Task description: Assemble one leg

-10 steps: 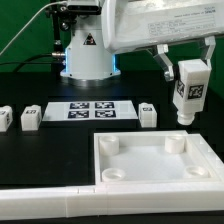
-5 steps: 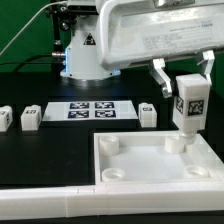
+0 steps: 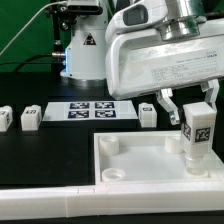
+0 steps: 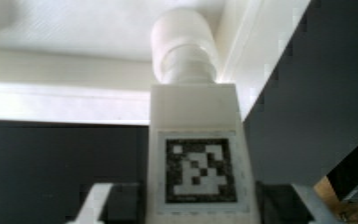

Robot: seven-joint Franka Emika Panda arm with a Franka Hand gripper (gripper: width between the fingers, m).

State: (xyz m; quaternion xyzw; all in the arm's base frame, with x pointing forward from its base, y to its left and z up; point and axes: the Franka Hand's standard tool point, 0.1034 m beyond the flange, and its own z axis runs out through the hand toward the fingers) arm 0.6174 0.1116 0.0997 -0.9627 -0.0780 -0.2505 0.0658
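My gripper [image 3: 191, 108] is shut on a leg [image 3: 196, 138], a small white upright block with a black-and-white tag on its face. I hold it upright over the near right corner of the large white panel [image 3: 140, 160], its lower end at or just above the round socket there. In the wrist view the leg [image 4: 197, 150] fills the middle between my fingers, its round peg end pointing at the panel's corner socket. Three other legs [image 3: 148, 115] [image 3: 30, 118] [image 3: 4, 119] stand on the table.
The marker board [image 3: 90, 110] lies on the black table behind the panel. A long white rail [image 3: 60, 203] runs along the front edge. The robot base [image 3: 85, 50] stands at the back.
My gripper has come down and a little toward the exterior view's right with the leg, from well above the panel to its near right corner socket.
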